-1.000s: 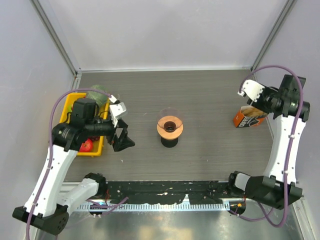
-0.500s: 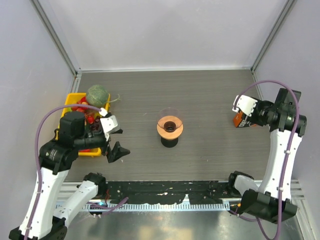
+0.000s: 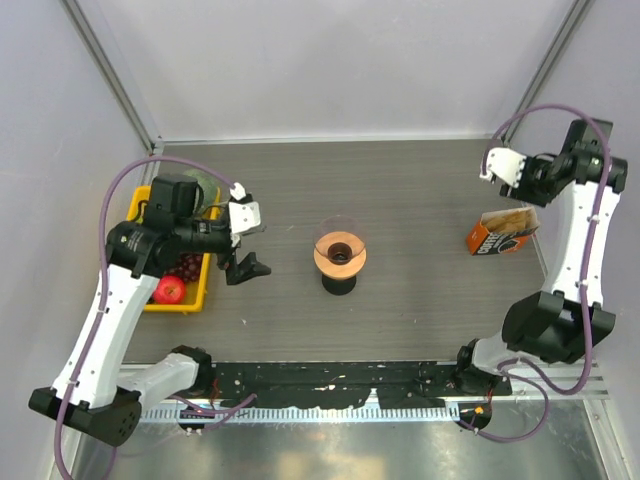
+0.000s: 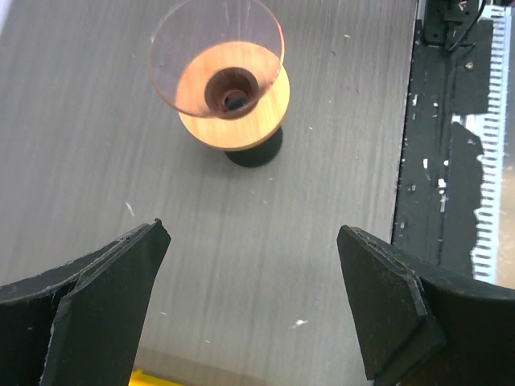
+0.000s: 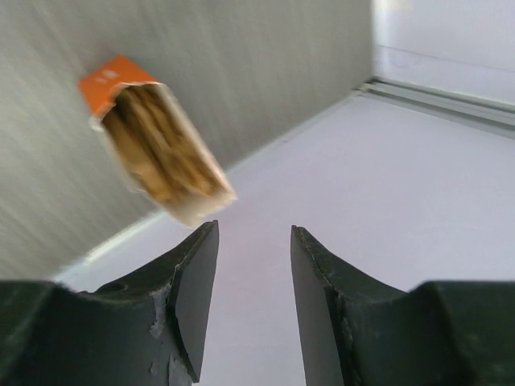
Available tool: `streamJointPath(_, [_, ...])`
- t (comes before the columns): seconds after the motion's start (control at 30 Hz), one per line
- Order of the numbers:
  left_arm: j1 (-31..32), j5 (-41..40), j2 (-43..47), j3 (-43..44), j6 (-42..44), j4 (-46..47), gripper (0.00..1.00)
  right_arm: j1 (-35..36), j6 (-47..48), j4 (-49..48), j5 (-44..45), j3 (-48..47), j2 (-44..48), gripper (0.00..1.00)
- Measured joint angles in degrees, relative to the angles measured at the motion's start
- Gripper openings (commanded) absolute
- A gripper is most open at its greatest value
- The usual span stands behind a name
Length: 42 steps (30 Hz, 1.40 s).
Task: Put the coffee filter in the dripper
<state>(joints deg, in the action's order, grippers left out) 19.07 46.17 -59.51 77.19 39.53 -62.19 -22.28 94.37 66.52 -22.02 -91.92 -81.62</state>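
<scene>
You are working the pick-up step, by the look of it. The coffee filters [image 5: 157, 153] are sitting as a brown stack inside the open orange box [image 3: 490, 240]. The box is resting on the surface [image 3: 420, 190] near the right wall, well apart from the dripper [image 3: 340, 254] at the centre.

To do this step well, you are aiming both fingers at the open end of the stack. You still have to tilt so that one finger slides between sheets, and to pinch a single filter rather than a bundle or the box wall.

The right tool [image 5: 254, 241] is hanging clear of the box, its jaws standing at a narrow gap, holding and touching nothing. The left tool [image 4: 251, 241] is gaping wide and empty, facing the dripper from the left.
</scene>
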Motion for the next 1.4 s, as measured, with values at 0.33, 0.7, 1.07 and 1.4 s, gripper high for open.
streamJointPath(0.33, [0.0,3.3,-1.7,-4.0,0.5,4.9,0.98,-0.2,10.8,7.8,7.9,-18.0,-14.3,0.46])
streamJointPath(0.7, [0.0,6.6,-6.0,-4.0,-12.8,14.9,0.97,-0.8,16.9,9.4,11.4,-19.6,-18.9,0.38])
streamJointPath(1.07, [0.0,8.7,-7.2,-4.0,-18.1,18.7,0.96,-1.8,18.6,10.1,13.3,-9.0,-15.8,0.38])
streamJointPath(1.4, [0.0,9.0,-7.1,-4.5,-18.4,19.6,0.97,-3.0,18.9,10.0,15.4,-4.1,-14.4,0.40])
